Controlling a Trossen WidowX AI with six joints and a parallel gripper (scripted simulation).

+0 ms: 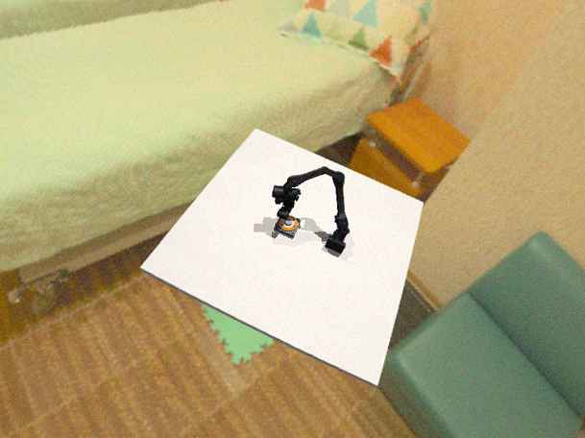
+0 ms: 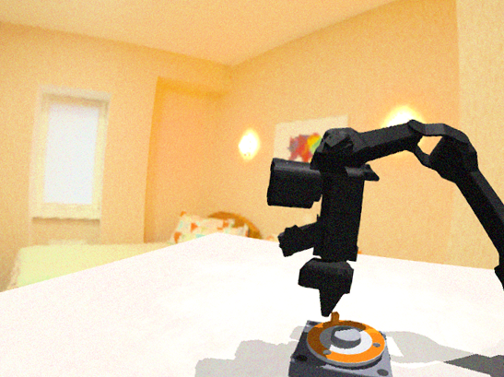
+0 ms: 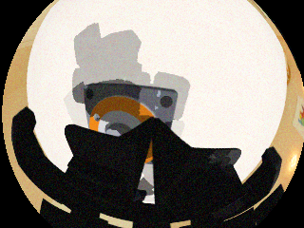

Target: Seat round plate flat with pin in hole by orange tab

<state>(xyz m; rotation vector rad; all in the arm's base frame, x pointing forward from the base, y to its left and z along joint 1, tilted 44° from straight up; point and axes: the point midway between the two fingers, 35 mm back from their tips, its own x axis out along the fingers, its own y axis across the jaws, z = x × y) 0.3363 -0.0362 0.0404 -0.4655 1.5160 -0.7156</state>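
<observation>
The black fingers fill the bottom half of the wrist view. They hide the near part of the round plate (image 3: 113, 116) and the near part of the base (image 3: 166, 101). In that view the pin cannot be seen, and neither can the hole next to the tab. The top view shows the plate (image 1: 287, 223) only as a tiny orange spot under the arm, too small to tell more.

The exterior view is the best one. The base (image 2: 340, 368) is a flat grey square block with small dark dots at its corners. It sits on the white table (image 2: 129, 314). The round plate (image 2: 345, 341) lies on top of the base. It is orange with a white ring inside. A short grey post (image 2: 348, 335) stands up through its middle. A small grey dot (image 2: 326, 352) shows on the orange near the front edge, but it is hard to tell if that is the pin or a hole. The orange tab (image 2: 334, 317) sticks up at the far edge of the plate.

The fingers (image 2: 328, 310) are shut tight together with nothing between them. They make one dark point aimed straight down. The tip is right above the tab. I cannot tell if it is touching the tab. The arm is black, smooth and blocky.
</observation>
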